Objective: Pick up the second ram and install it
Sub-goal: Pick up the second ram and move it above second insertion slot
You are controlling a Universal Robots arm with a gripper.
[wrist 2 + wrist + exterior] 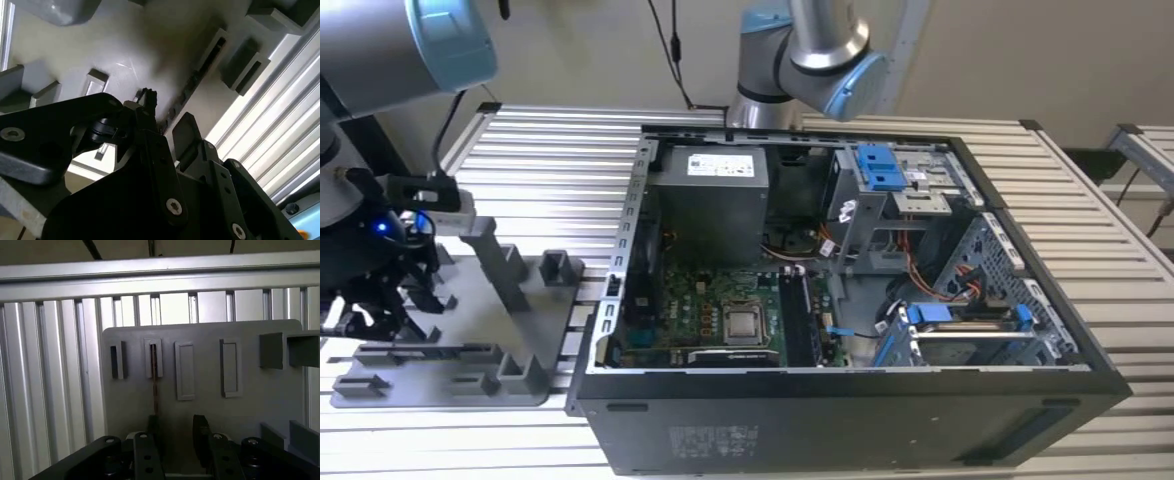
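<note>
While fingers [201, 432] hang spread, second ram [155, 385] on edge, slotted in gray holder [245, 412]

One open computer case [854, 420], one gray holder plate [200, 335], two robot arms [801, 50], seemingly one ram stick [155, 390].

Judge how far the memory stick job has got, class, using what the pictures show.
Done: the gripper is at the gray holder plate. In hand: nothing; its jaws stand apart by the memory stick, which stands in its slot. Left: gripping it, lifting it, fitting it into the open computer.
</note>
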